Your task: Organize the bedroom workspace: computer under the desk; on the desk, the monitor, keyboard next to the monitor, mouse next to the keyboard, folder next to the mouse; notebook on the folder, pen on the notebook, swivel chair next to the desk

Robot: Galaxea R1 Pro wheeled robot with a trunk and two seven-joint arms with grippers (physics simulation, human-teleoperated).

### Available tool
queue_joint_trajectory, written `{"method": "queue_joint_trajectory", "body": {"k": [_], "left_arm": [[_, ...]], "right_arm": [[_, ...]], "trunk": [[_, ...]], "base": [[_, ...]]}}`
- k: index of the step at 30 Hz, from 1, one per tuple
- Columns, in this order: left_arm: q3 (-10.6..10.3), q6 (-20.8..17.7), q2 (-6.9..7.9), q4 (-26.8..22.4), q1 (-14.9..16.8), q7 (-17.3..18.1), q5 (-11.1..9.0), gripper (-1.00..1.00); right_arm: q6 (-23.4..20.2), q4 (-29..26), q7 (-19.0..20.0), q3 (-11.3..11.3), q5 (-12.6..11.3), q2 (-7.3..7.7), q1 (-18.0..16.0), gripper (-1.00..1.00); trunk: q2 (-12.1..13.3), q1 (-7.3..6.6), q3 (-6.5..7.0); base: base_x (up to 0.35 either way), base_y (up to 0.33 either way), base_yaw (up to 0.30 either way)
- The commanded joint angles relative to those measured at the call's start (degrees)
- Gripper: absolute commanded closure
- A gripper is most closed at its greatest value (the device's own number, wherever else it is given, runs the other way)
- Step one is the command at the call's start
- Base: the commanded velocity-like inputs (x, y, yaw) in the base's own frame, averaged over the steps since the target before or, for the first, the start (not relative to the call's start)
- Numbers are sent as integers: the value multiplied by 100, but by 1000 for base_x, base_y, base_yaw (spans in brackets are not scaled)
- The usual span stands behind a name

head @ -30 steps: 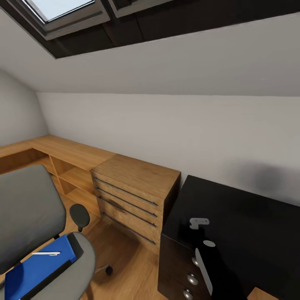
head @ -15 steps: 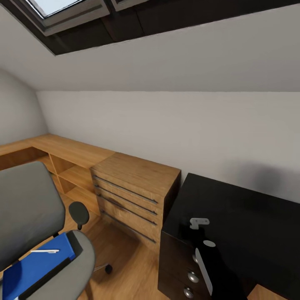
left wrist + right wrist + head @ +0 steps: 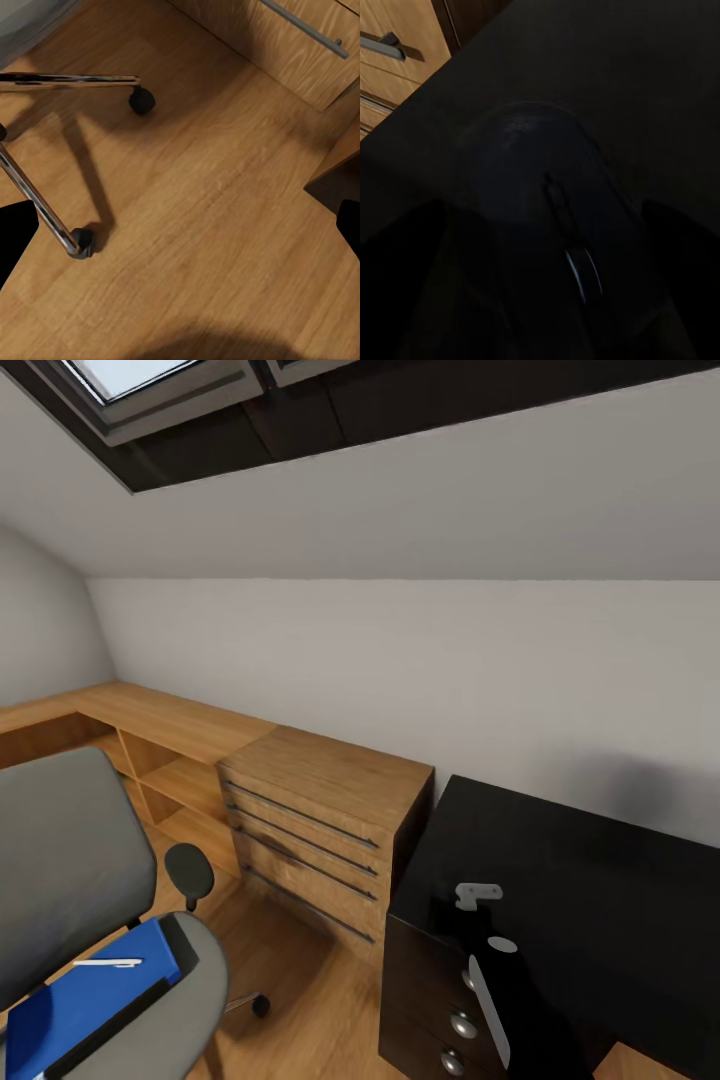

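Nearest the head camera, at the lower left, the grey swivel chair (image 3: 70,870) stands on the wooden floor (image 3: 300,1000). The bright blue folder (image 3: 85,1000) lies flat on its seat, and the thin white pen (image 3: 108,963) rests on top of the folder. One black armrest (image 3: 189,868) stands beside the seat.

At the lower right is the black-topped desk (image 3: 570,880), with black drawers and round silver knobs (image 3: 462,1024) on its front. The right arm (image 3: 500,970) reaches over the near corner of the desk. In the right wrist view, a dark mouse (image 3: 551,232) with a scroll wheel lies just under the camera over the black desk top; the right gripper's dark fingers (image 3: 401,285) sit at either side of it, but whether they clamp it cannot be told.

In the left wrist view, the left gripper (image 3: 180,232) hangs above bare floor, its jaws wide apart, with the chair's chrome legs and casters (image 3: 141,99) nearby.

Between chair and desk, a little farther back, a light wooden drawer unit (image 3: 320,830) stands beside the desk with a narrow gap between them. A low wooden shelf (image 3: 150,730) runs along the white wall behind it. A skylight (image 3: 150,380) sits in the sloping ceiling.
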State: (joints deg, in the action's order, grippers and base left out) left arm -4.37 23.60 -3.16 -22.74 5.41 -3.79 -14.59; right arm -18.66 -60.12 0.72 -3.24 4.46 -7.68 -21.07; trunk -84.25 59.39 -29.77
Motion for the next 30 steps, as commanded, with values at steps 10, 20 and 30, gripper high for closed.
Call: {"method": "queue_joint_trajectory", "body": {"k": [10,20,30], "left_arm": [[-47,22,9,6,4,-34,-36,-100],[-47,22,9,6,4,-34,-34,-100],[-47,22,4,6,4,-37,-35,-100]], "right_arm": [[-33,-9,7,-10,46,-5,-3,100],[-33,-9,7,-11,46,-5,-3,100],[-33,-9,7,-12,46,-5,-3,100]], "trunk": [[-3,0,-6],[-3,0,-6],[-3,0,-6]], "base": [[1,0,0],[110,0,0],[14,0,0]]}}
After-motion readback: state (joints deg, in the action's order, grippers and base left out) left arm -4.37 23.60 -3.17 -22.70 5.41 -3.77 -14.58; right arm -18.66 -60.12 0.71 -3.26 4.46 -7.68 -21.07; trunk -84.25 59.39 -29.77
